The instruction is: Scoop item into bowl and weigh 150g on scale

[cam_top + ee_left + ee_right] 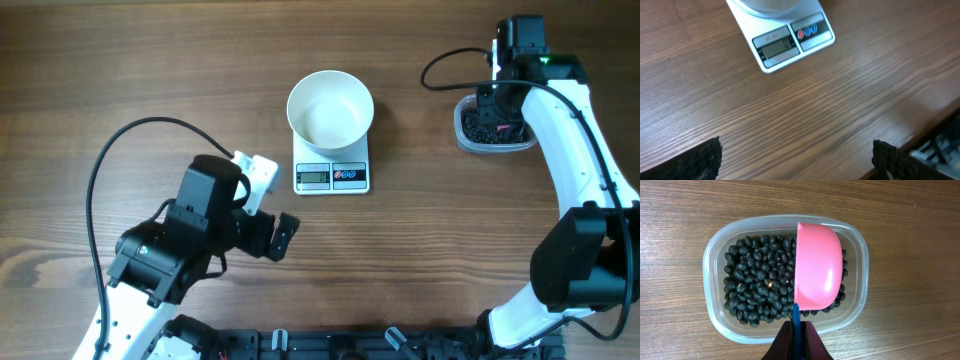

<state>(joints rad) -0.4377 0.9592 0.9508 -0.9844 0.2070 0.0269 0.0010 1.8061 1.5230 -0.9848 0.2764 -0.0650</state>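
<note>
Our right gripper (796,330) is pressed together on the blue handle (796,317) of a pink scoop (817,267). The scoop sits just ahead of the gripper, rounded back up, over the item (752,285) in a clear tub (710,262). It may be touching the beans, though we cannot tell. Our left gripper (797,160) is spread wide and empty above the worktop (850,100). Ahead of it the scale (785,45) carries the bowl (330,108).

The bowl (330,108) sits on the scale (332,176). Left claw (268,206) gapes above the surface (120,60); the right arm (570,130) overhangs a tub (465,140) holding the item (472,120)
</note>
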